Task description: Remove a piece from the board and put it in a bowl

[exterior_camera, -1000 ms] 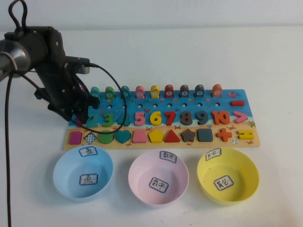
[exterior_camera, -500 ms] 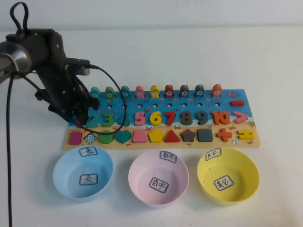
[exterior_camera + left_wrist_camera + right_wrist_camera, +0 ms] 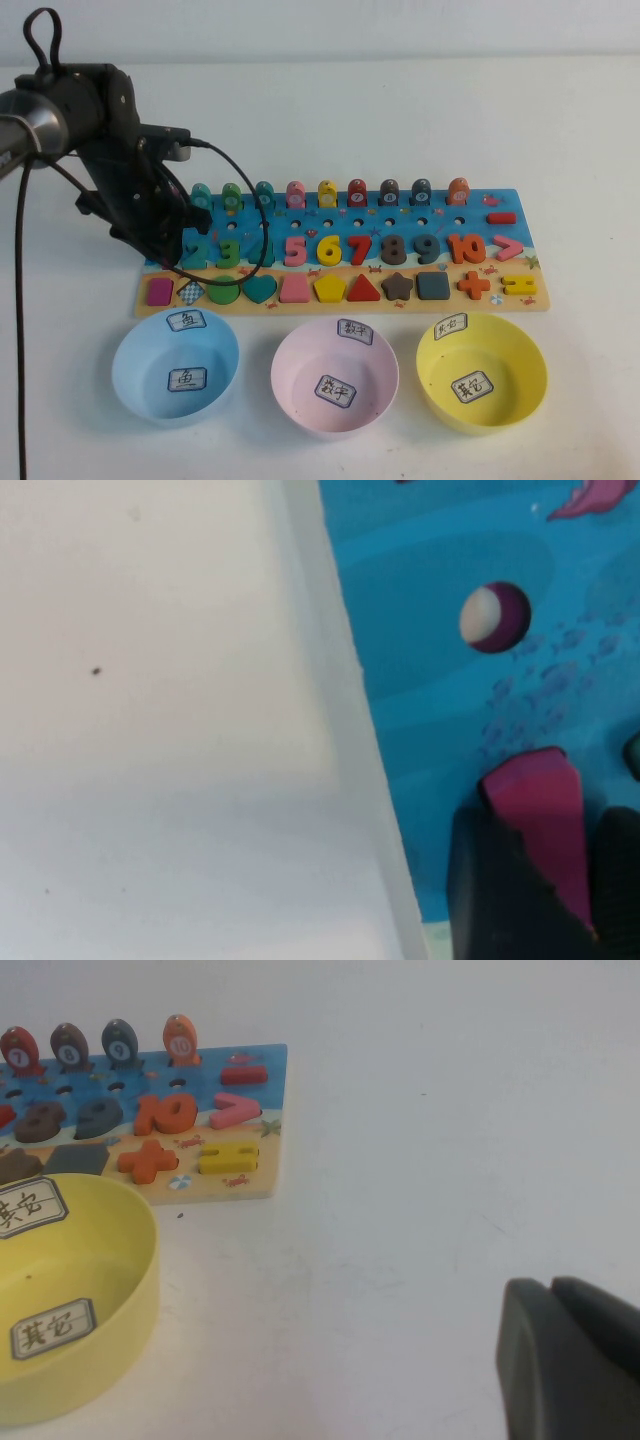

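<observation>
My left gripper (image 3: 160, 243) is down at the left end of the blue and sandy board (image 3: 420, 225), where the digit row starts. In the left wrist view it (image 3: 565, 880) is closing around the magenta-pink digit "1" piece (image 3: 540, 805), which is between the dark fingers over the blue board surface (image 3: 430, 660). The piece is hidden behind the gripper in the high view. The pale pink bowl (image 3: 300, 385) with two white labels stands in front of the board, in the middle. My right gripper (image 3: 553, 1305) is shut and empty over bare table, off the board's right end (image 3: 215, 1060).
A light blue bowl (image 3: 140, 370) stands left of the pink one and a yellow bowl (image 3: 520, 370) right of it, also in the right wrist view (image 3: 100, 1260). Coloured digits, shapes and a row of pegs fill the board. A black cable (image 3: 250, 190) loops over its left part.
My left arm has shifted slightly down at the board's left end. Nothing else has moved.
</observation>
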